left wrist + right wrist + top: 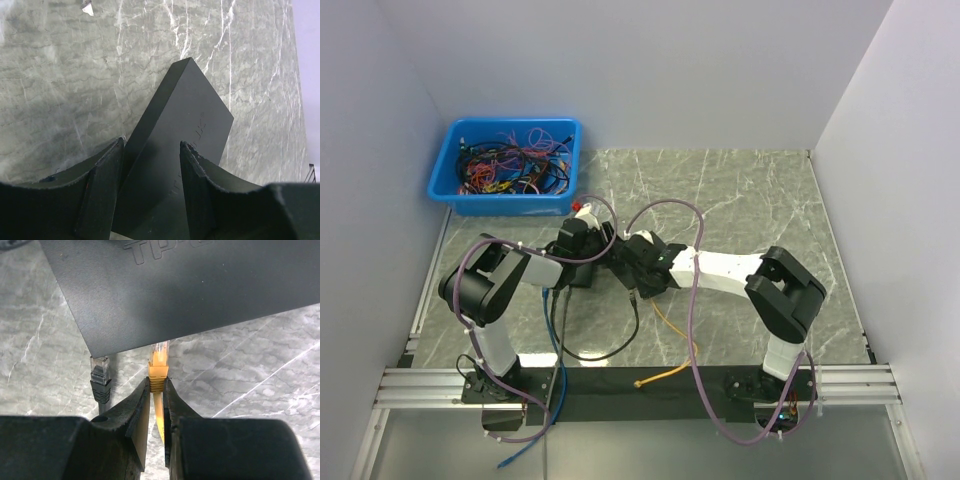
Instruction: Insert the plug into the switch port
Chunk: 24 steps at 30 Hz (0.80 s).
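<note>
Right tool (156, 390) clamped on the orange plug (158, 367), tip at the switch (175, 290).
The plug juts from the tool toward 12 o'clock, its clear tip meeting the switch's near edge; whether it sits in a port I cannot tell. A grey plug (100, 380) lies at 9 o'clock of it. The left tool (151, 144) is part open across the switch, above the marble surface (250, 380).
</note>
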Motion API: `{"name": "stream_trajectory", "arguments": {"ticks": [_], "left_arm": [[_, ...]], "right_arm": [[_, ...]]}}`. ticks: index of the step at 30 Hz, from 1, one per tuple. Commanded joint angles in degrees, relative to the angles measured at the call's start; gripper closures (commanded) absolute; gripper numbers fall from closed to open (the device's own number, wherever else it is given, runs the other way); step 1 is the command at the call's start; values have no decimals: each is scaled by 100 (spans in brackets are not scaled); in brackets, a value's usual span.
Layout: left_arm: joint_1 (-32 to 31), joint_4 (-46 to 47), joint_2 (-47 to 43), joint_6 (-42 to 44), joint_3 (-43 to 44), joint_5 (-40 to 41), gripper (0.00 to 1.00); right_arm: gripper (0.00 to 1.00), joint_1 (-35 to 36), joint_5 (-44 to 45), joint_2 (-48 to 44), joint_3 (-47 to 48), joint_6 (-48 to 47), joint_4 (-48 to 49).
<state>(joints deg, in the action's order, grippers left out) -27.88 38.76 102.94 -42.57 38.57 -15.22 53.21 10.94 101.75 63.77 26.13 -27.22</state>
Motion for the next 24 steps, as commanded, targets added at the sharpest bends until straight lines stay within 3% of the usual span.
{"name": "stream_trajectory", "arguments": {"ticks": [1, 17, 24], "left_arm": [[-33, 316, 51, 91, -86, -411, 46], [-42, 597, 60, 108, -288, -710, 47], [-42, 668, 43, 205, -315, -772, 47]], "right_arm": [[100, 23, -153, -7, 443, -335, 375], [100, -13, 66, 169, 575, -539, 551], [100, -21, -74, -243, 365, -846, 929]]}}
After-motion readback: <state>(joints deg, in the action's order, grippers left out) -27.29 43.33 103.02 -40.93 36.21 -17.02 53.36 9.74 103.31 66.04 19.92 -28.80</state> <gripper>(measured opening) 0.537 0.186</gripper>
